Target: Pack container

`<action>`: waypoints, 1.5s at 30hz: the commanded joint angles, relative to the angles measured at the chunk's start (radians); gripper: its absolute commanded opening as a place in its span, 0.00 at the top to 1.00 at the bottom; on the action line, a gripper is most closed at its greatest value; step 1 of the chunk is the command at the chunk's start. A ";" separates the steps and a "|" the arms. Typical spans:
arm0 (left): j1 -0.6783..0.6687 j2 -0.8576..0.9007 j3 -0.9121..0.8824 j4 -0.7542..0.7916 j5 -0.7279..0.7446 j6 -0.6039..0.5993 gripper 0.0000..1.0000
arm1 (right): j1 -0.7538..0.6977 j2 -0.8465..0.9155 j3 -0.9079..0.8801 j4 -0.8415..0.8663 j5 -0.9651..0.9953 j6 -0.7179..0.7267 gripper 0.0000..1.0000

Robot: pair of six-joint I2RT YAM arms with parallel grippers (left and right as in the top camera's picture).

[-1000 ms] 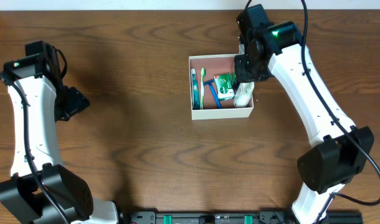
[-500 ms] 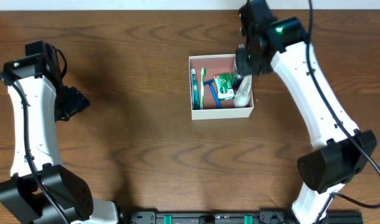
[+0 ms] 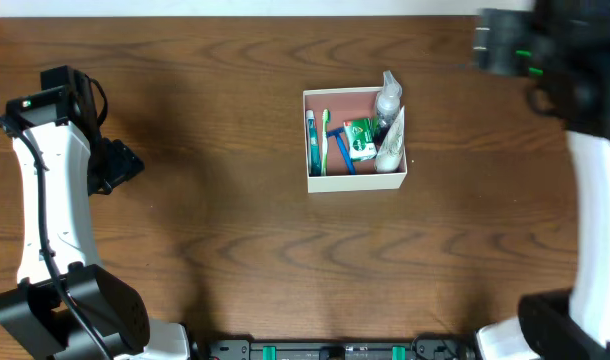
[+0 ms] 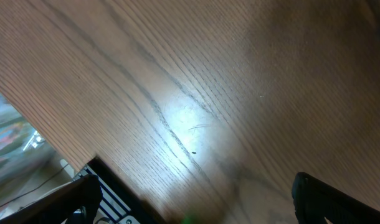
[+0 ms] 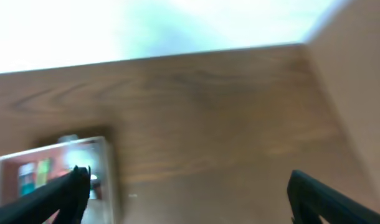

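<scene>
Where your left gripper point(image 4: 196, 186) sits: well to the left of the square, shallow cardboard container point(image 3: 355, 181), which has white outer walls and a dusty pink inside.
Left gripper opening: you have its dark fingers point(image 4: 84, 196) spread wide, with nothing between them and only the brown wooden table point(image 4: 196, 93) beneath.
Right gripper point(image 5: 189, 177): also spread wide and holding nothing. Its wrist view is blurred, with the container low at the left, beside one finger.
Right arm point(image 3: 545, 60): a smear in the overhead view, up and to the right of the container and well apart from it.
Container: lidless and flat on the table, and neither of your arms touches it.
Contents by the container's left wall: a slim green toothbrush point(image 3: 325, 128) and a blue-handled stick-shaped item point(image 3: 343, 155) lie lengthways side by side. You cannot tell what the blue one is.
Contents at the container's middle: a green and white packet point(image 3: 360, 138) lies flat.
Contents along the container's right wall: a white tube-like item point(image 3: 390, 152) lies there.
Container's far right corner: a clear bottle with a pale cap point(image 3: 388, 97) leans tilted, with its top reaching past the rim.
Dark piece beside the packet: too small to tell what it is.
</scene>
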 commanded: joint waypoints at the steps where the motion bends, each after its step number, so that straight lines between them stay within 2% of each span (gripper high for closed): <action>1: 0.005 0.005 0.000 -0.003 -0.012 0.013 0.02 | -0.098 -0.035 0.009 -0.057 0.063 0.069 0.01; 5: 0.005 0.005 0.000 -0.003 -0.012 0.013 0.02 | -0.181 -0.053 0.008 -0.149 0.033 0.107 0.01; 10: 0.005 0.005 0.000 -0.003 -0.013 0.013 0.02 | -0.195 -0.055 0.005 -0.276 0.002 0.102 0.01; 16: 0.005 0.005 0.000 -0.003 -0.012 0.013 0.02 | -0.190 -0.124 -0.026 -0.274 -0.159 0.072 0.01; 27: 0.005 0.005 0.000 -0.003 -0.013 0.013 0.02 | -0.180 -0.325 -0.026 -0.272 -0.143 0.073 0.01; 45: 0.005 0.005 0.000 -0.003 -0.012 0.013 0.02 | -0.180 -0.363 -0.026 -0.274 -0.185 0.073 0.01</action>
